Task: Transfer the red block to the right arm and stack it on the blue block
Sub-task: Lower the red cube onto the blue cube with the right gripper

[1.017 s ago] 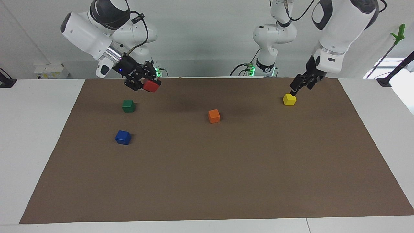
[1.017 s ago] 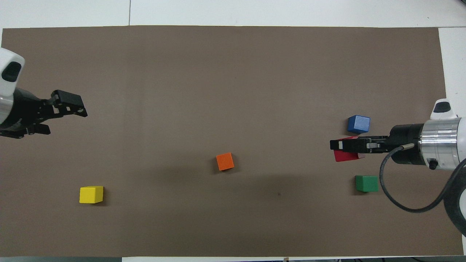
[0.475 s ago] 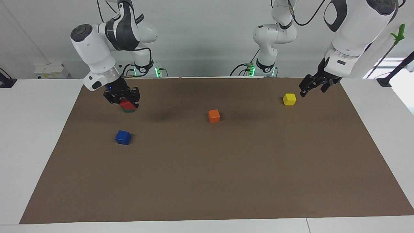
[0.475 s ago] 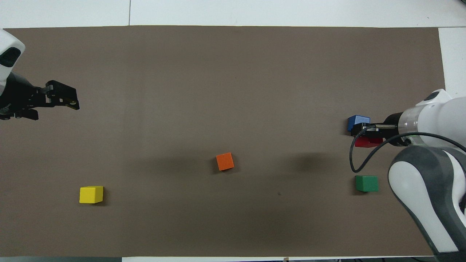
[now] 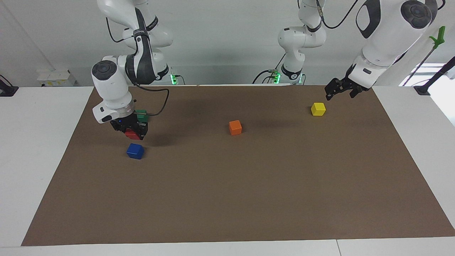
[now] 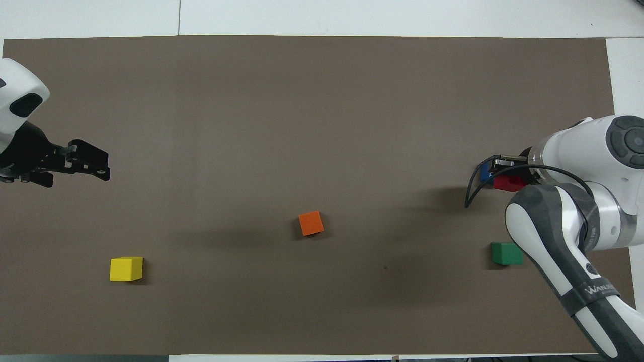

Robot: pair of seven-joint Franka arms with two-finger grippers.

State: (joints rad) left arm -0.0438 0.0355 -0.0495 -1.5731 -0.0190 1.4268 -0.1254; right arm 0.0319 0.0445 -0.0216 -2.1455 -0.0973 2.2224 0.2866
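My right gripper is shut on the red block and holds it in the air over the blue block, with a gap showing between the two cubes. From overhead, the red block and the right gripper cover most of the blue block, of which only a sliver shows. The right arm points straight down. My left gripper hangs open and empty in the air at the left arm's end of the table, over the mat beside the yellow cube; overhead, the left gripper shows its parted fingers.
A green cube sits nearer to the robots than the blue block, partly hidden by the right wrist. An orange cube rests mid-mat. All lie on the brown mat, with white table around it.
The right arm swung its wrist to point down and carried the red block from higher up to above the blue block. The left gripper stayed about where it was.
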